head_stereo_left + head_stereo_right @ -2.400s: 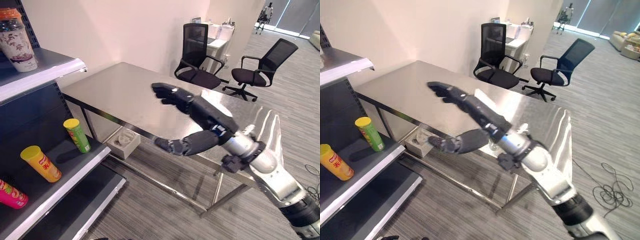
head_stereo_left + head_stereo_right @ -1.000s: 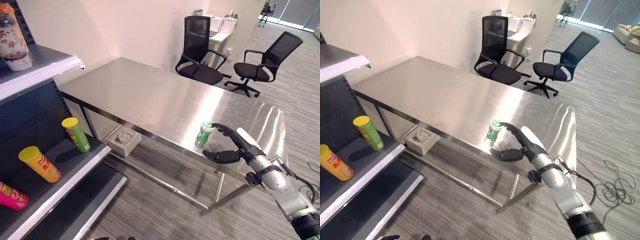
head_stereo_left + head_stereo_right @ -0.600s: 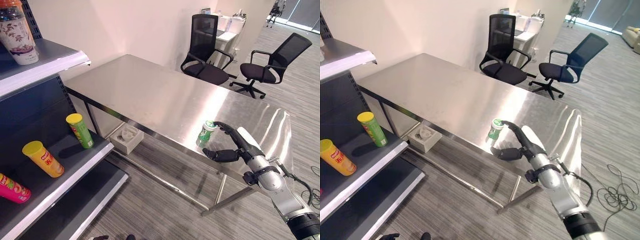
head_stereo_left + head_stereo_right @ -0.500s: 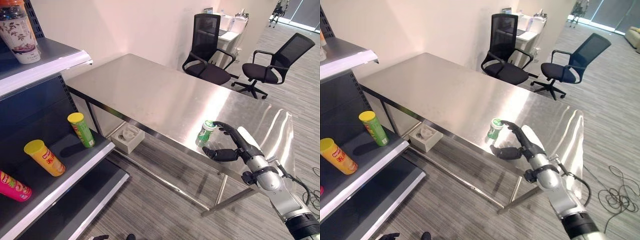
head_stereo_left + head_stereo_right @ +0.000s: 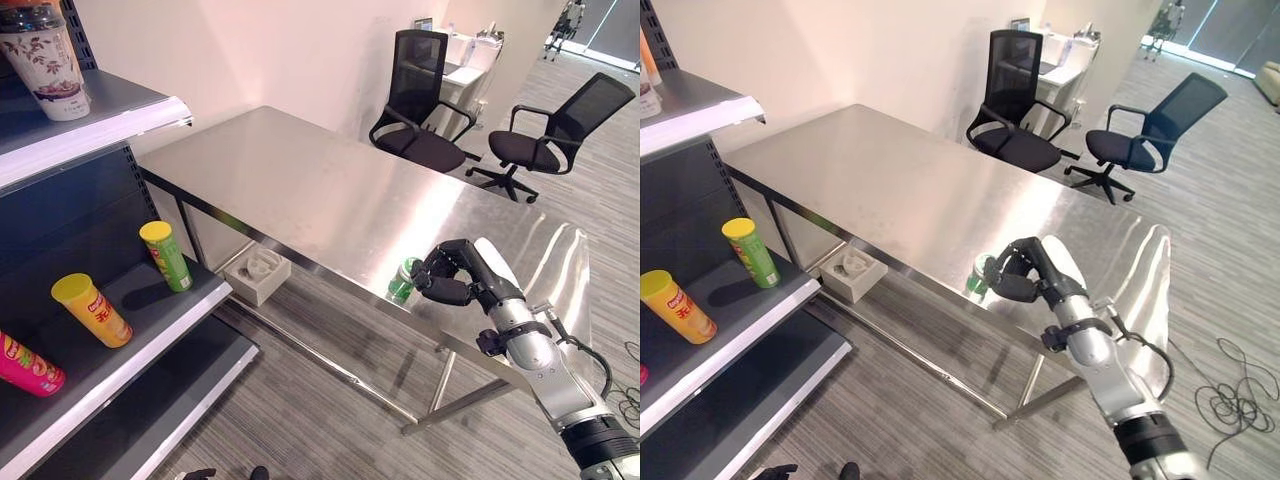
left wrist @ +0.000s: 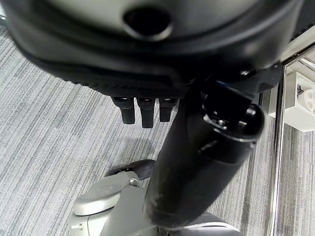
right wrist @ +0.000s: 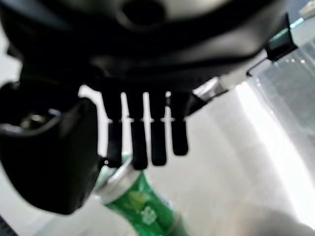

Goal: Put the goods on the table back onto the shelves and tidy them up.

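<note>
1. The green can (image 5: 403, 281) stands upright near the front edge of the steel table (image 5: 300, 190).
2. The right hand (image 5: 452, 277) is at the can, fingers (image 7: 140, 142) curled shut and thumb beside it (the wrist view shows the can beyond the fingertips).
3. The left hand (image 6: 147, 64) hangs over the carpet with fingers relaxed, holding nothing.
4. On the shelf (image 5: 120, 330) stand a green tube (image 5: 166, 256), a yellow tube (image 5: 91, 309) and a pink tube (image 5: 28, 365); a patterned cup (image 5: 47, 62) stands on the tier above.
</note>
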{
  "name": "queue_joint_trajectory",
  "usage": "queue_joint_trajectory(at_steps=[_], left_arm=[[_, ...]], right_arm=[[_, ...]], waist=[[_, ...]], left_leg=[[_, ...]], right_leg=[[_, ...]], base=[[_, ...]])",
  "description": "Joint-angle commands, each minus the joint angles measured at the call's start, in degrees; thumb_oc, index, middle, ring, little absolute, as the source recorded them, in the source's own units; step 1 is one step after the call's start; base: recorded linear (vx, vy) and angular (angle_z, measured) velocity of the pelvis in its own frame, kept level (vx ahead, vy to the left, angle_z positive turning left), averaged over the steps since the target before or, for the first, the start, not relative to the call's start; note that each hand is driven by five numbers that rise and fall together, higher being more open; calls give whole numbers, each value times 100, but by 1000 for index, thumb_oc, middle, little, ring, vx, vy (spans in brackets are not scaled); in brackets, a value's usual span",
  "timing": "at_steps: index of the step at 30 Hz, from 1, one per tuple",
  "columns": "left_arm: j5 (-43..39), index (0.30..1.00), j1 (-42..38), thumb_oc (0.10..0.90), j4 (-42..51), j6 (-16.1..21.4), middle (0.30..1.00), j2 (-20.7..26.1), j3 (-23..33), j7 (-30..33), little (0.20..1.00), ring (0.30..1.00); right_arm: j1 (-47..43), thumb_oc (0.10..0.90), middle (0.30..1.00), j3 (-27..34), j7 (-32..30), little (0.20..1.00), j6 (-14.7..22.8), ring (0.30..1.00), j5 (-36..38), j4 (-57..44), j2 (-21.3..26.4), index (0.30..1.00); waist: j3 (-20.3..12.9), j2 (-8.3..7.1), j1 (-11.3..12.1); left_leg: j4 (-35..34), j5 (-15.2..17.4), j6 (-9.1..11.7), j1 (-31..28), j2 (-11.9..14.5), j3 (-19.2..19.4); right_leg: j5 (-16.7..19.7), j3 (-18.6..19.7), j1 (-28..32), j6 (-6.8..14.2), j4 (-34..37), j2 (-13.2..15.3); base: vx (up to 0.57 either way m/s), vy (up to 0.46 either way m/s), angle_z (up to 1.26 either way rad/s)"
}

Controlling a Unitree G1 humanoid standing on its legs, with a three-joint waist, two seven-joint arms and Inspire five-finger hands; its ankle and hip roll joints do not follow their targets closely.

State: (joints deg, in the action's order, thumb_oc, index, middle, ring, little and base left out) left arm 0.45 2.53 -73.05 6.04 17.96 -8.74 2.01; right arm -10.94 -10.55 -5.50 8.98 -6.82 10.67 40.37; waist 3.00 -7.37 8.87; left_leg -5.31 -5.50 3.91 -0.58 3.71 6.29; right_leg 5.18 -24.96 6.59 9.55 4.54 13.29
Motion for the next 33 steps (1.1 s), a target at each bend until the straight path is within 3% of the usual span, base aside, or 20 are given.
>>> queue_joint_trajectory(at_steps=[1,4,6,33], left_arm=[[90,900,-320,800,-38,182,900,-298,-329,47,900,900],[173,900,-334,800,28,201,900,-279,-367,74,900,900],[187,900,-337,800,52,201,900,-277,-389,82,900,900],[104,900,-362,800,-17,145,900,-249,-497,116,900,900]], right_arm=[[-435,400,300,110,-283,300,157,300,-338,-123,210,300],[-442,400,300,111,-319,300,138,300,-525,-145,250,300],[-444,800,900,112,-357,900,108,900,-635,-121,245,900],[-1321,800,900,-38,-663,900,-113,900,-466,-65,-31,900]], waist=[[-317,129,236],[-307,120,251],[-297,114,257],[-307,18,390]], left_leg=[[31,514,-112,43,55,-149],[31,517,-115,40,51,-157],[31,524,-119,32,52,-166],[31,553,-161,28,-3,-263]], right_leg=[[-96,277,-37,337,-421,226],[-100,278,-31,338,-425,226],[-112,266,-24,336,-422,217],[-105,302,-28,308,-416,195]], base=[[1,3,3],[2,1,1],[0,0,0],[0,1,0]])
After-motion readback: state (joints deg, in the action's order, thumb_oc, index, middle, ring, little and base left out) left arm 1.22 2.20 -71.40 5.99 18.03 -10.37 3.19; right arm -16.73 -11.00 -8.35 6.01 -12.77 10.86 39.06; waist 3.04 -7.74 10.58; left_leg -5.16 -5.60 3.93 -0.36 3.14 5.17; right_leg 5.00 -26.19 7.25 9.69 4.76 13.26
